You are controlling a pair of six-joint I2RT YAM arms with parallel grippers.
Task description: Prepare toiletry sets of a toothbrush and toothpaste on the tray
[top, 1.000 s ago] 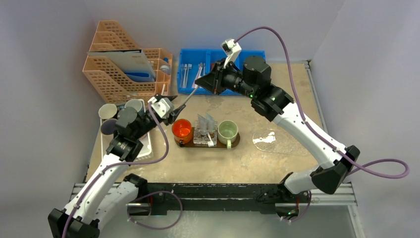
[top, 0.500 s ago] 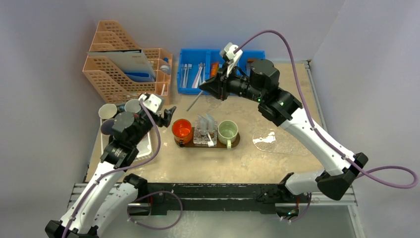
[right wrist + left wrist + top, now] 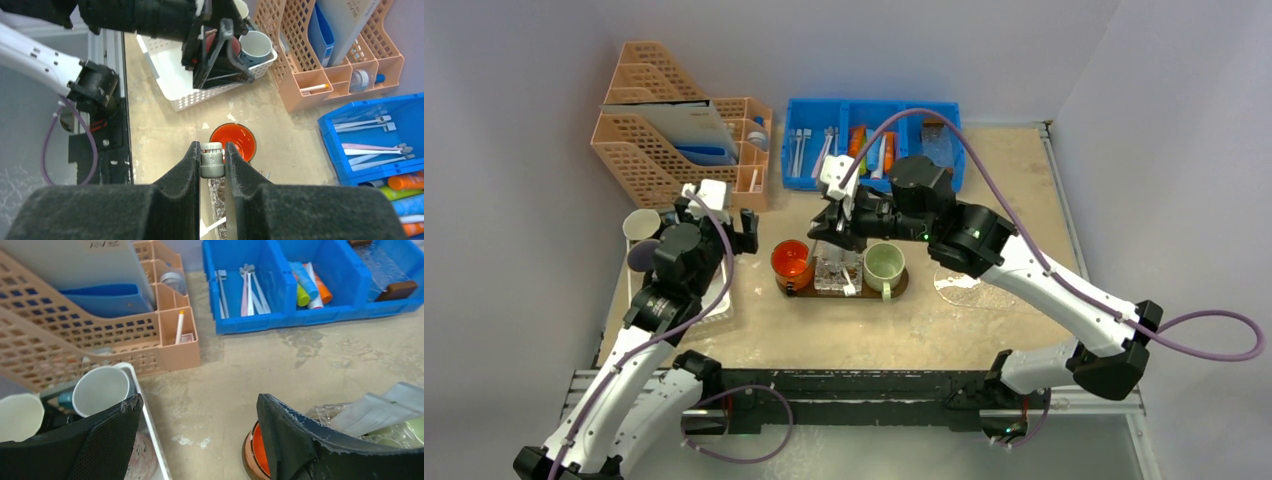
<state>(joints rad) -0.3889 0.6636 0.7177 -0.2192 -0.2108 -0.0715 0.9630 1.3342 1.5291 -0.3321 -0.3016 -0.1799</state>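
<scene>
Since bound for the tray (image 3: 902, 288), pinching pale toothbrush (image 3: 212, 161) between right fingers (image 3: 192, 167), centre of frame, above orange cup (image 3: 240, 139). Holding left fingers (image 3: 107, 440) spread at left, probably giving room.

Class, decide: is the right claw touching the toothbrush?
Touching. The right wrist view shows the toothbrush clamped in the right claw, with no gap on either side.
</scene>
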